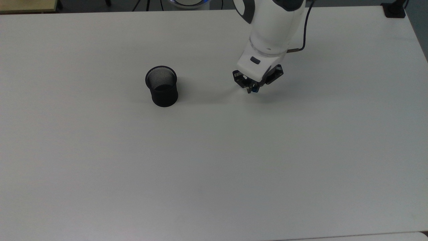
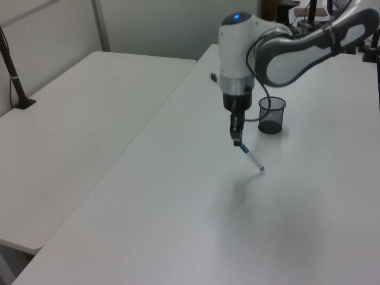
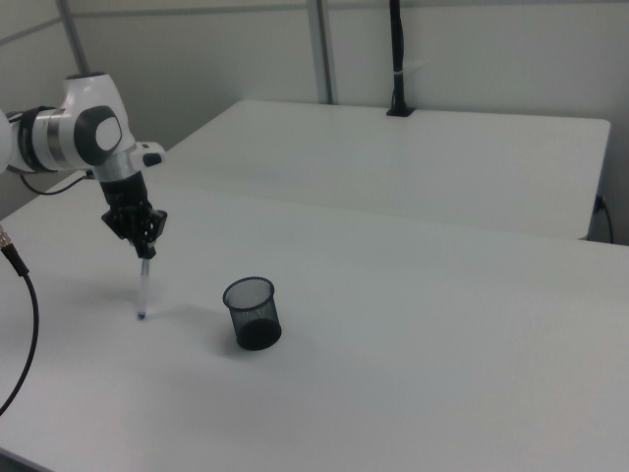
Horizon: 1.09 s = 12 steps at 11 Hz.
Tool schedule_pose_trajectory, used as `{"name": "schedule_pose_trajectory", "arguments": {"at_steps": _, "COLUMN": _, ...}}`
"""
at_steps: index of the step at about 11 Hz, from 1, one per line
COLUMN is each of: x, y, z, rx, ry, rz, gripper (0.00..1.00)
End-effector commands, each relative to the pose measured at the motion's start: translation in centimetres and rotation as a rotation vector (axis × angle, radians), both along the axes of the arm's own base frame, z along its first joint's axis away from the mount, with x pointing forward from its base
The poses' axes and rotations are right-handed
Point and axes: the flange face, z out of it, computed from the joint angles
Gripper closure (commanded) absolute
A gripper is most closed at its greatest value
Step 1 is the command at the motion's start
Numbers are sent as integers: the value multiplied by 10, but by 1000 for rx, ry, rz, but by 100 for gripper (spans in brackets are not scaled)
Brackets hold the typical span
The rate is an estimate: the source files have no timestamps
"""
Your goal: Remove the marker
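Note:
The marker (image 2: 252, 159) is a slim white pen with a blue cap, and my gripper (image 2: 237, 141) is shut on its capped upper end. It hangs tilted, its small blue tip at or just above the white table (image 2: 178, 196). In the right view the marker (image 3: 143, 288) points almost straight down from the gripper (image 3: 145, 252). From the top view only the blue cap of the marker (image 1: 254, 90) peeks out under the gripper (image 1: 252, 89). The black mesh cup (image 1: 162, 86) stands upright well off to the top view's left, with nothing sticking out of it.
A second white table (image 2: 77, 130) adjoins on the left view's left. A black post (image 3: 396, 59) is clamped to the far table in the right view. A black cable (image 3: 25, 324) hangs at the right view's left edge.

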Motion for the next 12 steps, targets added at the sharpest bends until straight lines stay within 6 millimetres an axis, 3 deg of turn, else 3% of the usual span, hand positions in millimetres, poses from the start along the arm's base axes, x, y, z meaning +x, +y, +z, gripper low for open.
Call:
{"name": "schedule_pose_trajectory", "arguments": {"at_steps": 1, "x": -18, "y": 14, "z": -15, "rx": -34, "ry": 102, "rz": 21, "gripper": 76}}
{"name": "schedule_pose_trajectory", "arguments": {"at_steps": 2, "x": -17, "y": 15, "z": -25, "rx": -45, "ry": 114, "rz": 18, "gripper": 62}}
{"name": "schedule_pose_trajectory", "arguments": {"at_steps": 3, "x": -16, "y": 12, "z": -27, "rx": -49, "ry": 115, "rz": 11, "gripper": 23}}
{"name": "schedule_pose_trajectory", "arguments": {"at_steps": 5, "x": -11, "y": -13, "z": 31, "rx": -22, "ry": 29, "rz": -25, "gripper": 0}}
{"name": "schedule_pose_trajectory", "arguments": {"at_steps": 7, "x": -12, "y": -70, "z": 91, "rx": 3, "ry": -31, "rz": -100, "gripper": 0}}
{"name": "schedule_pose_trajectory", "arguments": {"at_steps": 12, "x": -56, "y": -191, "z": 176, "rx": 24, "ry": -62, "rz": -287, "gripper": 0}}
